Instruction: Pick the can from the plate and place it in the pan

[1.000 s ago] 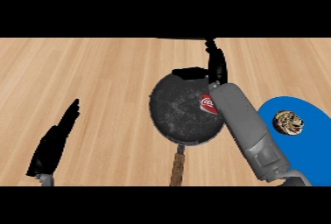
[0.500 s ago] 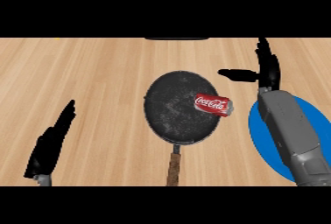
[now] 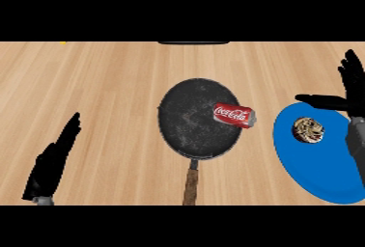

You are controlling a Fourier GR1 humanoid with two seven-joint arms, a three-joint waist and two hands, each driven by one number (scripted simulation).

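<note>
On the pan's [image 3: 192, 123] right rim, apparently overhanging, the red can [image 3: 234, 115] on its side.

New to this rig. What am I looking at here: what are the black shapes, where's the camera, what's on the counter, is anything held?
The camera sits at the robot's head and looks steeply down at a wooden counter. The black shapes are the humanoid's two hands on grey forearms. The left hand rests open at the lower left. The right hand is open at the right edge, above a blue plate. Neither holds anything. In the middle is a dark frying pan with a wooden handle pointing toward the robot. A red soda can lies on its side at the pan's right rim. A small round patterned item sits on the plate; I cannot tell what it is.
</note>
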